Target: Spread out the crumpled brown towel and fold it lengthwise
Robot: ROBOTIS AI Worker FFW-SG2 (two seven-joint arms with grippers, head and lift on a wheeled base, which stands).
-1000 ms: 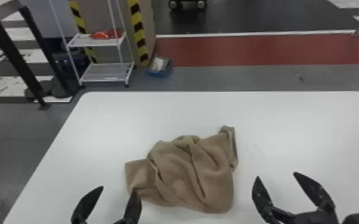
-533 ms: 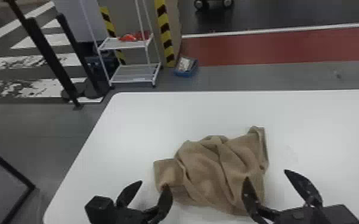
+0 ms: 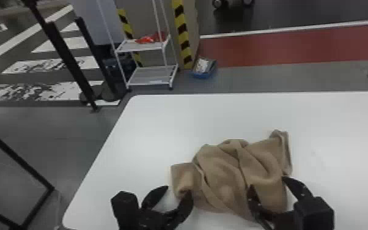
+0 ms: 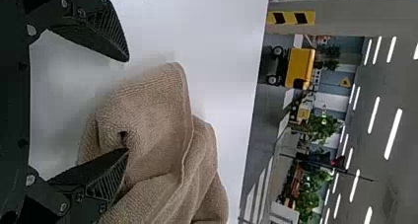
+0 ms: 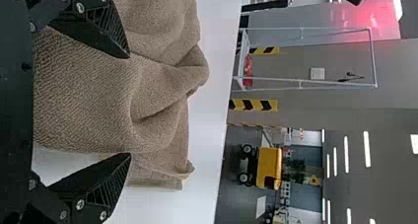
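The crumpled brown towel (image 3: 226,174) lies bunched on the white table (image 3: 168,122). At its left end, my left gripper (image 3: 177,191) stands open, one finger against a raised fold. In the left wrist view that gripper (image 4: 127,105) has the towel (image 4: 153,120) by its lower finger and bare table by the upper one. My right gripper (image 3: 267,182) is open over the towel's near right part. In the right wrist view cloth (image 5: 93,91) lies between the spread fingers of this gripper (image 5: 130,105).
A white wire shelf (image 3: 149,75) and a blue bin (image 3: 204,68) stand on the floor beyond the table. Black posts (image 3: 67,58) rise behind its left side. Bare tabletop extends behind and left of the towel.
The head view has swung left. My right gripper has moved left from beside the towel to over its right part. The left gripper has come to the towel's left end, whose cloth now bulges up.
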